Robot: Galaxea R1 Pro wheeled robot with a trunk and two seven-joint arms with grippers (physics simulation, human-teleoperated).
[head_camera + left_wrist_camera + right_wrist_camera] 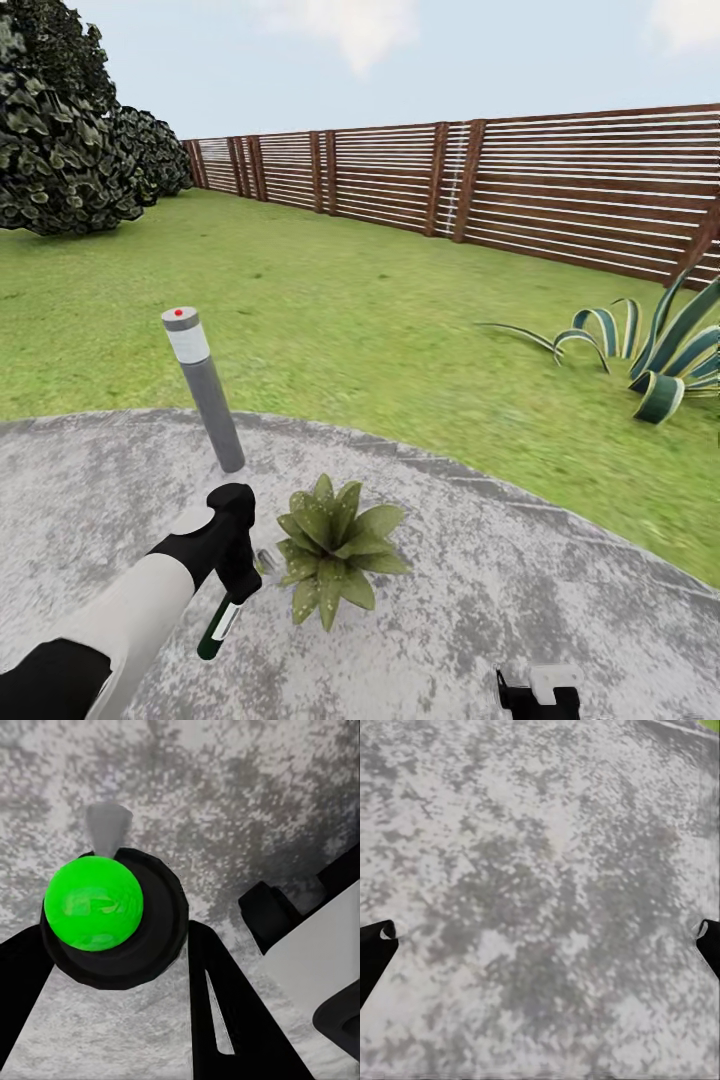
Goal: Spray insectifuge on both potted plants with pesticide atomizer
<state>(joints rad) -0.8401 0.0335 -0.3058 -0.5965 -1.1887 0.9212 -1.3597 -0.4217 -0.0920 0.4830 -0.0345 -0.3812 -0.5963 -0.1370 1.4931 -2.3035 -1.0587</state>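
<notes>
Clamped around the pesticide atomizer (pixel 94 904), my left jaws (pixel 232 560) hold it just beside a potted plant (pixel 335 545) on the grey patio (pixel 520 600); my right jaws (pixel 540 937) hang apart over paving.

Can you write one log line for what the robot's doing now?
left hand: shut on green-bottomed atomizer | beside speckled green potted plant | right hand: open

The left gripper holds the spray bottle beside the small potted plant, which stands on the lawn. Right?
Not quite. In the head view the potted plant stands on the grey paved patio, not the lawn. The left gripper does hold the spray bottle beside it.
</notes>
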